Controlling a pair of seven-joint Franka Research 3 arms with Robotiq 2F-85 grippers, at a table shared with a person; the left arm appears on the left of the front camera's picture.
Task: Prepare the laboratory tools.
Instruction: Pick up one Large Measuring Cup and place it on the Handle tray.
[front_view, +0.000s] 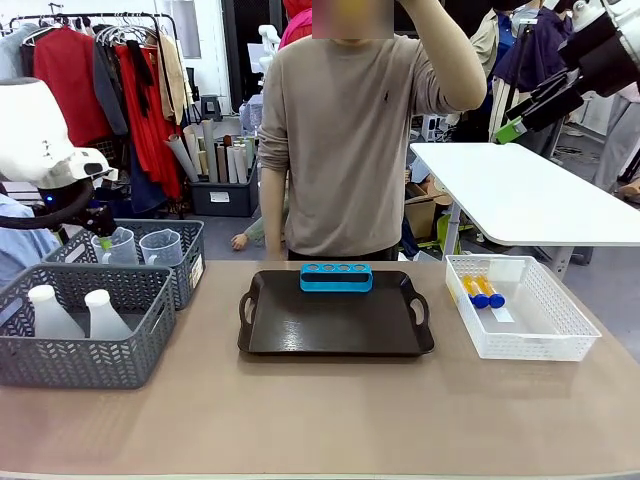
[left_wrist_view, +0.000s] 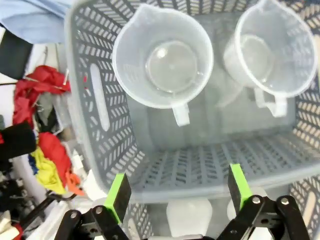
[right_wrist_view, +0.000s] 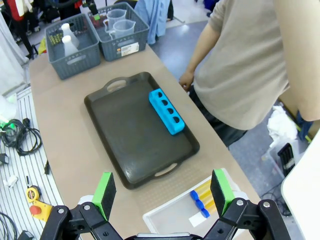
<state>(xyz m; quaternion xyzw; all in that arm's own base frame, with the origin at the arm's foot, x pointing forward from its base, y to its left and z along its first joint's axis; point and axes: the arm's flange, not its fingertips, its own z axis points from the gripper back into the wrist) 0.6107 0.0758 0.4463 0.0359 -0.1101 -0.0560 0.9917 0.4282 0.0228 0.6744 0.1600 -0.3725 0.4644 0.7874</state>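
Note:
Two clear measuring beakers (left_wrist_view: 162, 57) (left_wrist_view: 270, 50) stand in the rear grey basket (front_view: 185, 275). My left gripper (left_wrist_view: 179, 192) hangs open just above them, its green pads (left_wrist_view: 118, 196) wide apart, and is seen low over that basket (front_view: 103, 238) in the front view. Two white conical flasks (front_view: 50, 312) (front_view: 105, 315) stand in the front grey basket (front_view: 80, 355). Three amber tubes with blue caps (front_view: 481, 292) lie in the white basket (front_view: 530, 340). My right gripper (right_wrist_view: 163, 192) is open, high above the table's right side (front_view: 512, 128), holding nothing.
A black tray (front_view: 335, 330) lies mid-table with a blue four-hole tube rack (front_view: 336, 277) at its far edge. A person (front_view: 350, 140) stands at the far side, one arm raised. A white side table (front_view: 530, 195) stands behind at right.

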